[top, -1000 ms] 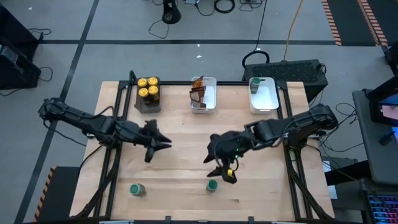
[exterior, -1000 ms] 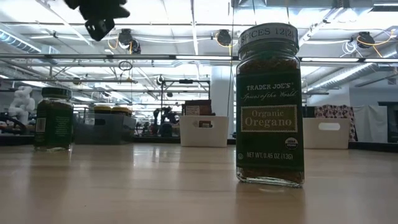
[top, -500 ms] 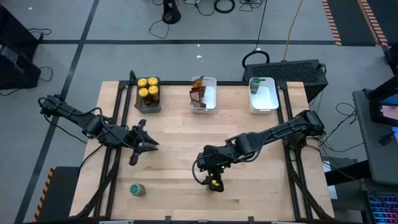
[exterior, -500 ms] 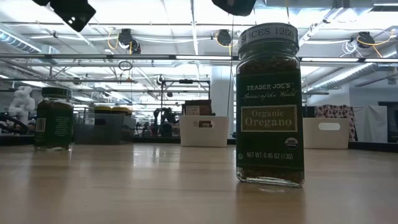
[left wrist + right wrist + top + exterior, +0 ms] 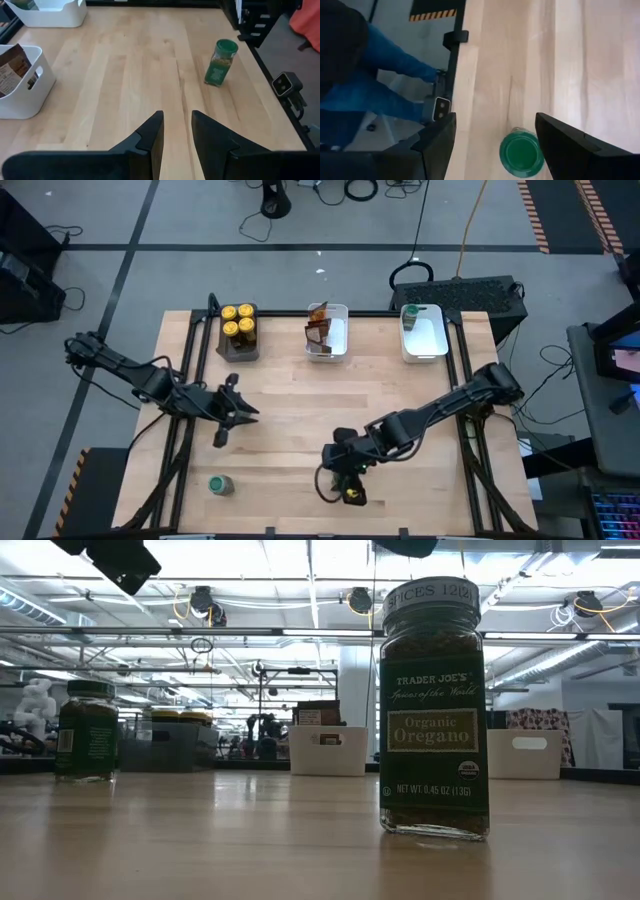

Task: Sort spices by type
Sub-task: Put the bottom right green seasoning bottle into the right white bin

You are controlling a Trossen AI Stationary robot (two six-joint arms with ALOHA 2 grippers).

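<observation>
A green-lidded oregano jar [image 5: 433, 710] stands upright on its base near the table's front edge. My right gripper [image 5: 345, 483] hangs open just above it. In the right wrist view its two fingers stand either side of the green lid [image 5: 521, 153], with a gap on the left side only. A second green-lidded jar [image 5: 220, 484] stands at the near left. Yellow-lidded jars [image 5: 238, 323] sit in a dark tray. Brown packets [image 5: 318, 325] lean in the middle white bin. My left gripper [image 5: 235, 418] hovers over the table's left half, fingers slightly apart [image 5: 175, 132] with nothing between them.
The right-hand white bin [image 5: 424, 340] at the far edge holds one green-lidded jar [image 5: 410, 311]. The middle white bin's rim [image 5: 340, 345] shows beside the packets. A small camera [image 5: 441, 107] sits at the table's front edge by the jar. A person's legs in blue trousers [image 5: 385, 85] show beyond that edge.
My right gripper has moved toward the table's near edge and come down, stopping over the green-lidded jar, its fingers still apart. My left gripper has drawn back toward the table's left edge and rolled a little. No jar has moved.
</observation>
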